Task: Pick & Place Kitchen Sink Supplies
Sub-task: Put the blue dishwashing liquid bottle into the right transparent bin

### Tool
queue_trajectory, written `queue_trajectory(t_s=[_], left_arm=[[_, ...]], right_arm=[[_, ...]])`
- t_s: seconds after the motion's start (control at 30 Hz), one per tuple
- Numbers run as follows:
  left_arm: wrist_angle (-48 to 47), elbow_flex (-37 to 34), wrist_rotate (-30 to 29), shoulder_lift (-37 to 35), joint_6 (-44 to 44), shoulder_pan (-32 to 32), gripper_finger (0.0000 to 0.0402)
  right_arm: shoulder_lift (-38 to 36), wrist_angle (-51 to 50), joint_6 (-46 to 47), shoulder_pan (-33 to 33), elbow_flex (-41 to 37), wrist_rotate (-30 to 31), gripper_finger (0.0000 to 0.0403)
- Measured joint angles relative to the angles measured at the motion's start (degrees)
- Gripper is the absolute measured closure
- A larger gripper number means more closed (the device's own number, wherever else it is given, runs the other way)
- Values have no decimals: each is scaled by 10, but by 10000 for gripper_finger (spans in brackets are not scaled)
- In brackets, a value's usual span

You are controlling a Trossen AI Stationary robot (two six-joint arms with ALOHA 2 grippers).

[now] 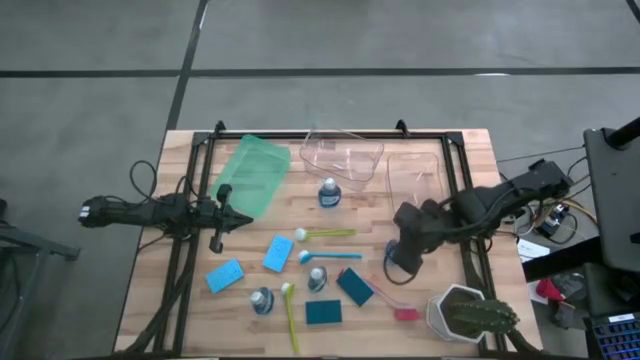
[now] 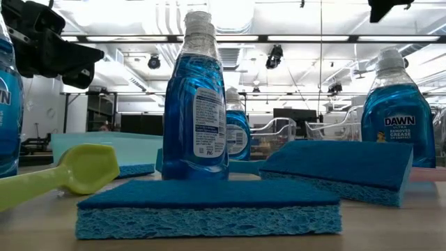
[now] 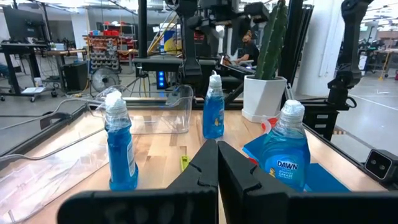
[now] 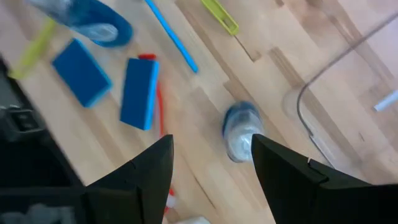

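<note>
Small blue bottles stand upright on the wooden table: one at the far middle, two near the front. Light-blue sponges and teal sponges lie flat among yellow-green, blue and red brushes. My right gripper hangs open over the table's right part, pointing steeply down, above another upright bottle and clear of it. My left gripper waits shut and level at the table's left.
A green bin lies at the far left, and two clear bins stand at the far middle and far right. A cactus in a white pot stands at the near right corner. Black rails run along the table's sides.
</note>
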Motion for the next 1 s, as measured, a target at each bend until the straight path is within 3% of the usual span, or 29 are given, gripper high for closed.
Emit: queue_trajectory(t_s=[0.23,1.0], left_arm=[[0,0,0,0,0,0,401],[0,0,0,0,0,0,401]], right_arm=[[30,-10,7,13,-5,-1,193],[31,-9,60,14,-70,6,193]])
